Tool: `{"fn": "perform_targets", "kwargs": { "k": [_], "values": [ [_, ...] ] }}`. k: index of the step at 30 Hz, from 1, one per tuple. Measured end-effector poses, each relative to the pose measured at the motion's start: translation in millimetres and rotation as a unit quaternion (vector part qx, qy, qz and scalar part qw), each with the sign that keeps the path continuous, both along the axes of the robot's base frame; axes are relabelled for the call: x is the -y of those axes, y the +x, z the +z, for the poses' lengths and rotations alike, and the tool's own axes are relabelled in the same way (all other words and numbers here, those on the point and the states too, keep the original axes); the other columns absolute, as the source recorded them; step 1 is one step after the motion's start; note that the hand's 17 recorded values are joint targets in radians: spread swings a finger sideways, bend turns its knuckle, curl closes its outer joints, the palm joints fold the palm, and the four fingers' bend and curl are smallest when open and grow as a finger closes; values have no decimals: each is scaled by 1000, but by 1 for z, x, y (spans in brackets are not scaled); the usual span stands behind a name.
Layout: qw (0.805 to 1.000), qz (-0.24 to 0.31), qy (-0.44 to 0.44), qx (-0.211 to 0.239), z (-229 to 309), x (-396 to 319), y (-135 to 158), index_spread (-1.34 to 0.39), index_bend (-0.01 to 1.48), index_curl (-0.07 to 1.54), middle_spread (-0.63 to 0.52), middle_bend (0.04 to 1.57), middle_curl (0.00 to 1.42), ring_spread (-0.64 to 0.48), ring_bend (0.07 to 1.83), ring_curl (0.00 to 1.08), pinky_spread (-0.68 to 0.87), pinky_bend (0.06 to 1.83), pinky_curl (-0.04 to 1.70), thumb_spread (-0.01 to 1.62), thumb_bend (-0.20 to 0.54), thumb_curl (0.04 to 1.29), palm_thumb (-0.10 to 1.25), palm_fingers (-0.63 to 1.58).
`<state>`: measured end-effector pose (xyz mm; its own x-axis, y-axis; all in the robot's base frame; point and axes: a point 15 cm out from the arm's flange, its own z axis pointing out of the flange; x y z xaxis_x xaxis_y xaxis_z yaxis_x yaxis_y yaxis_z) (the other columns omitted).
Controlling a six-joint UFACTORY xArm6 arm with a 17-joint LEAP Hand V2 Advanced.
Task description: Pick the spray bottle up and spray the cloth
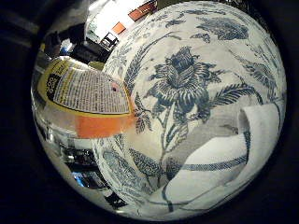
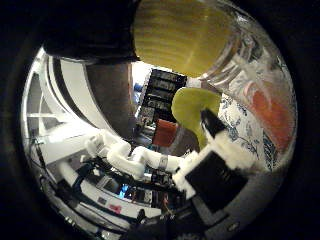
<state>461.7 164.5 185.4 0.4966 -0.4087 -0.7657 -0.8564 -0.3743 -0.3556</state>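
Observation:
The spray bottle [image 1: 82, 98] has a yellow body, a white printed label and an orange band, and it lies close against the palm in the right little finger side palm view. In the right thumb side palm view its yellow body [image 2: 190, 35] fills much of the picture, with an orange part [image 2: 270, 110] beside it. My hand [image 2: 150, 160] has white and black fingers [image 2: 222, 165] curled in toward the bottle. The cloth [image 1: 229, 154] is white with dark stripes and lies rumpled on the floral tablecloth, below and away from the bottle.
The table is covered by a white tablecloth with blue-grey flowers [image 1: 187, 79]. A yellow-green rounded thing [image 2: 192, 108] and a small orange thing [image 2: 165, 132] show past the fingers. Shelves and furniture [image 2: 160, 90] stand in the room beyond.

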Motion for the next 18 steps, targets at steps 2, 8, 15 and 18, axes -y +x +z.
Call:
{"fn": "perform_targets", "kwargs": {
  "k": [2,8,15,18],
  "values": [
    [1000,-9,1,2,3,9,3,-397,287,500,-100,641,457,-160,970,427,-123,730,731,967,-30,588,798,69],
    [1000,-7,-24,-1,7,27,-1,-322,239,434,39,427,365,96,632,300,254,512,551,999,-36,520,728,-24],
    [998,-17,-60,9,38,63,-7,-296,166,372,74,302,330,167,475,248,331,430,437,1020,-25,468,692,54],
    [998,-19,-54,9,52,73,-14,-291,155,339,87,277,327,172,443,245,336,420,407,1021,-25,457,694,75]
  ]
}}
